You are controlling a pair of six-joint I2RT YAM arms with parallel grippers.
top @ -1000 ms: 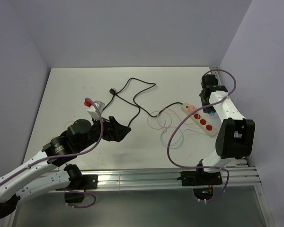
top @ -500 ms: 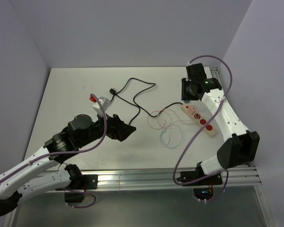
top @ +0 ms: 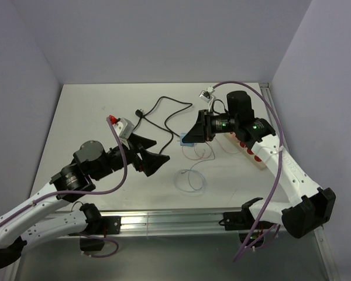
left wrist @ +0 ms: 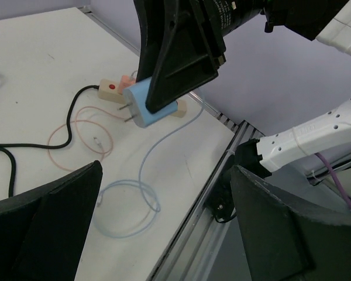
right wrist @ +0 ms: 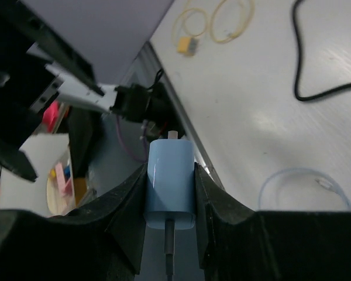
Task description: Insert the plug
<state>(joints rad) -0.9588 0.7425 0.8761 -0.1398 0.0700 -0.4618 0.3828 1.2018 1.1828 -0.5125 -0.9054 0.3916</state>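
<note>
Nearest, the left claw gapes wide and empty above the tabletop. Just beyond, the right claw pinches the blue plug aloft, prongs facing away from the power strip behind it. Likely trouble: on turning round, the trailing cable drags the plug askew.

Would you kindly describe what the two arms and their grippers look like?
The left arm and right arm have white links with black joints, and a purple cable loops along each. The left gripper and right gripper are black, broad and wedge-shaped.
</note>
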